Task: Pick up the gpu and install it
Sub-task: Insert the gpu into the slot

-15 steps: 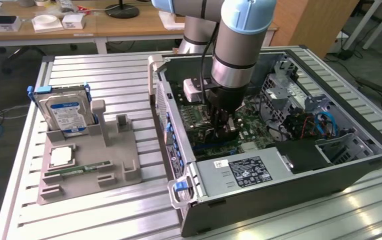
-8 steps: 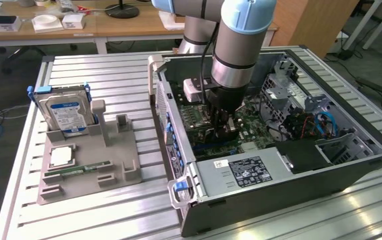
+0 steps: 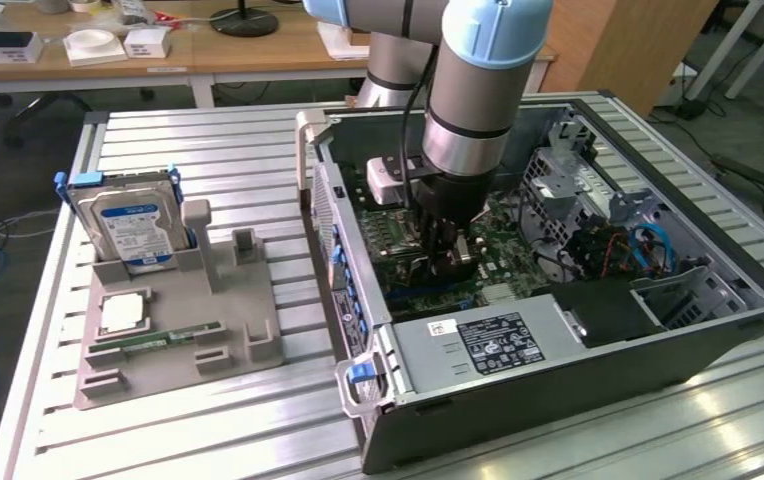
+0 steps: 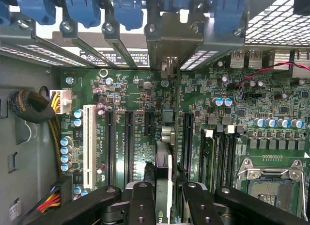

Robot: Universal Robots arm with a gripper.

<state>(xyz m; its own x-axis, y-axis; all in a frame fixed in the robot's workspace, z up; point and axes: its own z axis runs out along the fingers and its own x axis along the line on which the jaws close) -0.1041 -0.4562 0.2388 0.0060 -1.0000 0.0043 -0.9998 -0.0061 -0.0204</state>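
Pincer holds the gpu edge-on above the motherboard slots

Inside the open black desktop computer case [image 3: 702,345], the arm's black pincer [image 4: 163,198] is clamped on the thin, flat dark gpu card [image 4: 163,167], its fingers [image 4: 141,200] pressing the card's two faces so the board stands on edge, in line with the long black expansion slots [image 4: 129,142] of the green motherboard [image 4: 213,113]. Held this way, its lower edge can meet a slot squarely, while its bracket end points toward the silver slot openings with blue plastic latches [image 4: 128,9] at the case's rear wall. I cannot tell whether it is seated yet. On the ribbed metal surface [image 3: 222,420], the grey plastic parts holder [image 3: 242,335] keeps the blue-labelled boxy hard drive [image 3: 135,225] and slim green memory stick [image 3: 155,340] apart from the work.
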